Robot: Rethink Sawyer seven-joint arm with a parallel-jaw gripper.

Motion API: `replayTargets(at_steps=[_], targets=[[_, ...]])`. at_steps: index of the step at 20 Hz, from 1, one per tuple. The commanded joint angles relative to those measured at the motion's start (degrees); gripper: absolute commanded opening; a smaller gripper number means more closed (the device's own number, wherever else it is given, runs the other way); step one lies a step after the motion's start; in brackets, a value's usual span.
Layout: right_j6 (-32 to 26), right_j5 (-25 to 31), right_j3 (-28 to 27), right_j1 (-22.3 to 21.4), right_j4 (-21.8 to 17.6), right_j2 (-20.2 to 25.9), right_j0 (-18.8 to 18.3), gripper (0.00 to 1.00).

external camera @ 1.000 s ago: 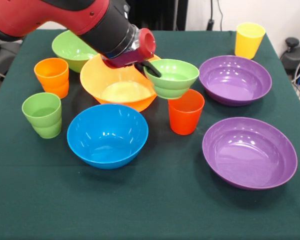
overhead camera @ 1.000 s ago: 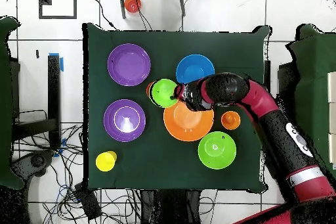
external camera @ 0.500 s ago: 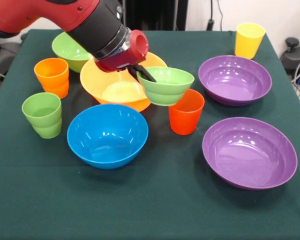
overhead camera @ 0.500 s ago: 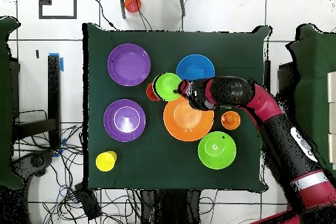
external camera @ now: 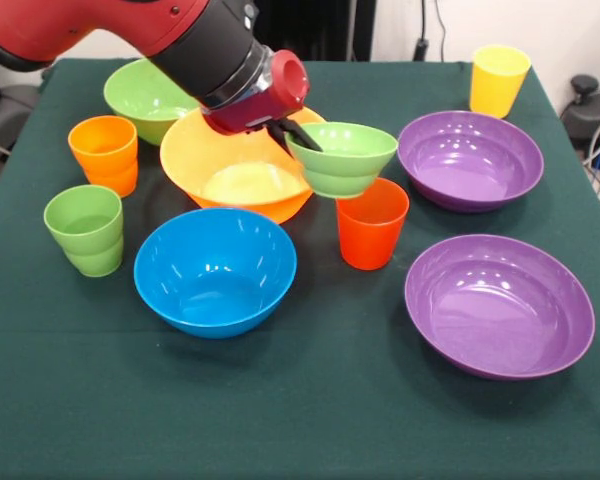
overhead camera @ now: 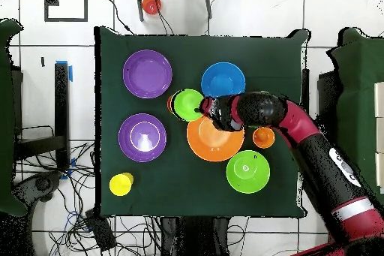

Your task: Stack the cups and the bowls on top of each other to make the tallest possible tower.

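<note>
My gripper (external camera: pixel 298 135) is shut on the left rim of the small light-green bowl (external camera: pixel 342 158) and holds it level in the air, just above the red cup (external camera: pixel 372 222) and beside the large orange-yellow bowl (external camera: pixel 242 165). In the overhead view the gripper (overhead camera: pixel 201 108) holds that bowl (overhead camera: pixel 187 105) at the orange bowl's (overhead camera: pixel 215 139) edge. The blue bowl (external camera: pixel 215 270), medium green bowl (external camera: pixel 145 95) and two purple bowls (external camera: pixel 470 158) (external camera: pixel 498 305) stand apart. No bowl is nested in another. The orange cup (external camera: pixel 104 153), light-green cup (external camera: pixel 84 228) and yellow cup (external camera: pixel 498 78) stand upright.
The dark green tablecloth (external camera: pixel 310 420) covers the table. The arm (overhead camera: pixel 300 129) reaches over the side with the orange cup (overhead camera: pixel 263 137) and hides the light-green cup from above. Cables and chairs lie around the table on the floor.
Half a second ago the small green bowl was about where it is now. It has stayed at the same height, level above the red cup.
</note>
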Motion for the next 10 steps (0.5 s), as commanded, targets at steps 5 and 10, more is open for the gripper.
replayTargets(at_steps=[5, 10], targets=[[-4.50, -6.20, 4.28, 0.85, -2.62, -1.61, 0.84, 0.00], [-4.30, -7.10, 5.55, 0.69, -2.77, -1.80, 0.19, 0.00]])
